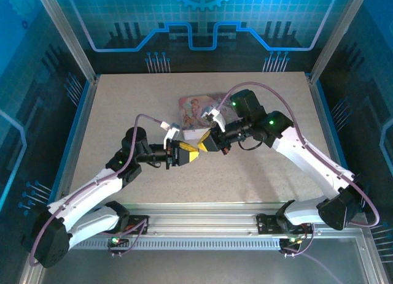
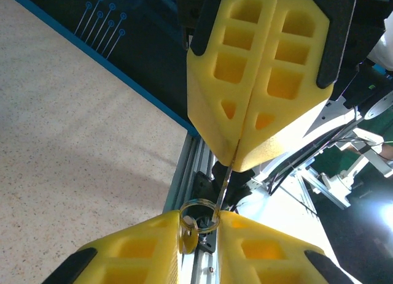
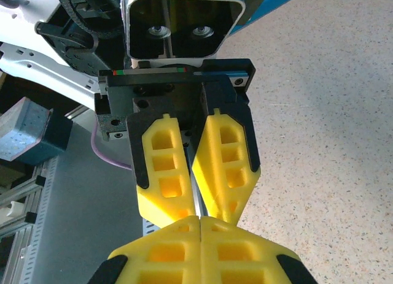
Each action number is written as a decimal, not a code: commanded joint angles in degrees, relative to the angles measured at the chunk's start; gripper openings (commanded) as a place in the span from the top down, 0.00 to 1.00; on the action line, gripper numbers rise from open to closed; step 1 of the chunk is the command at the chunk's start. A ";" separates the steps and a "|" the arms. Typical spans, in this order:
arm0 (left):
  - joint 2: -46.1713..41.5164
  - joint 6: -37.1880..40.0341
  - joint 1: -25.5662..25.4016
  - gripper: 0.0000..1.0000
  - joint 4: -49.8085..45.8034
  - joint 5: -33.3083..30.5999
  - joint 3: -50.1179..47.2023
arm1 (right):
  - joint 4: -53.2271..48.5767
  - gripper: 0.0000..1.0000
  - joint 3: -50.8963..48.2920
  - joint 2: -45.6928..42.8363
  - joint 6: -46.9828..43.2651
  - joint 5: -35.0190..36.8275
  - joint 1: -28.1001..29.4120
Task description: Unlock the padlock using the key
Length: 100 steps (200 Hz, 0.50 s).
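By pink box (image 1: 193,109): R gripper (image 2: 236,164) clamps key (image 2: 228,173); L gripper (image 2: 201,226) jaws narrow at its ring (image 2: 198,203), hold unclear. Looks like regrasp. Next: align key w/ padlock.

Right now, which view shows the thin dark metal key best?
Left wrist: the thin dark metal key sticks edge-on from the shut right gripper, ring below. In the right wrist and top external views it is too small or hidden to tell.

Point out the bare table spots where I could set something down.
Free: the far-left table between the side rail and the pink box, and the near strip along the front rail. Crowded: mid-table, where the left gripper and right gripper meet just before the box.
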 commanded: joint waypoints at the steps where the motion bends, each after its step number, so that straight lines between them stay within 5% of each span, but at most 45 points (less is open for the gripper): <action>1: -0.19 0.33 -0.48 0.83 0.01 0.13 0.41 | 0.80 1.00 -0.90 -1.19 0.43 -1.57 -0.04; 32: -1.25 0.59 -0.48 0.91 0.40 -0.55 0.16 | 0.79 1.00 -1.10 -0.89 0.43 -2.44 -0.06; 100: -1.81 0.28 -0.48 0.87 0.25 -0.31 0.22 | 2.30 1.00 -1.80 -0.76 1.05 -3.11 -0.06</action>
